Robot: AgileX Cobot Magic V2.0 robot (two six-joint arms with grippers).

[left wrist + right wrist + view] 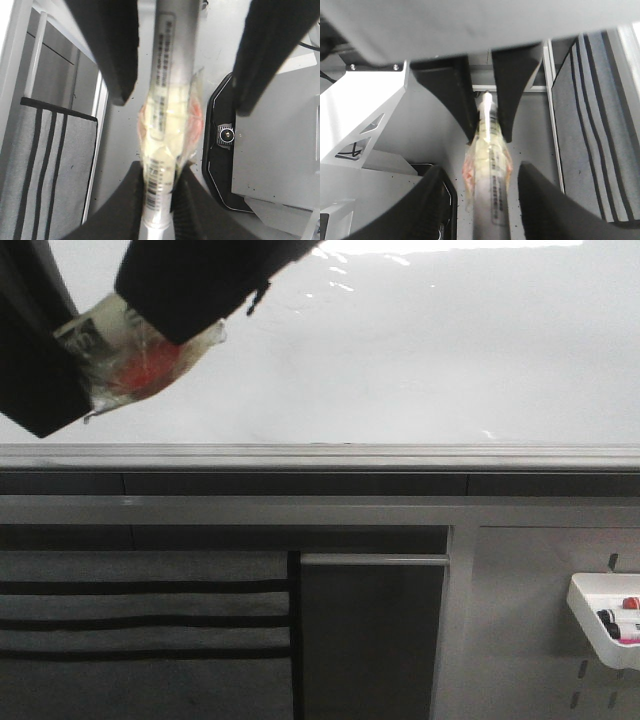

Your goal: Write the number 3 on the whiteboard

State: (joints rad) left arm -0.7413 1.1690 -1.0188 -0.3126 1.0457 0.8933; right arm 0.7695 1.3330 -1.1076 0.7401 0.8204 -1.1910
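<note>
Marker (pixel 130 365) tip hidden behind fingers (pixel 190 290)

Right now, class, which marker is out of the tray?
The tape-wrapped marker, clamped in the left gripper; the other markers lie in the white tray on the right.

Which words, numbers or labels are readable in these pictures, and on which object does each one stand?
None can be read.
Marker in the left end effector: a label with fine print and a barcode, too blurred to read.
Same marker in the right wrist view: a dark printed line, also blurred.
Whiteboard: no writing visible.
</note>
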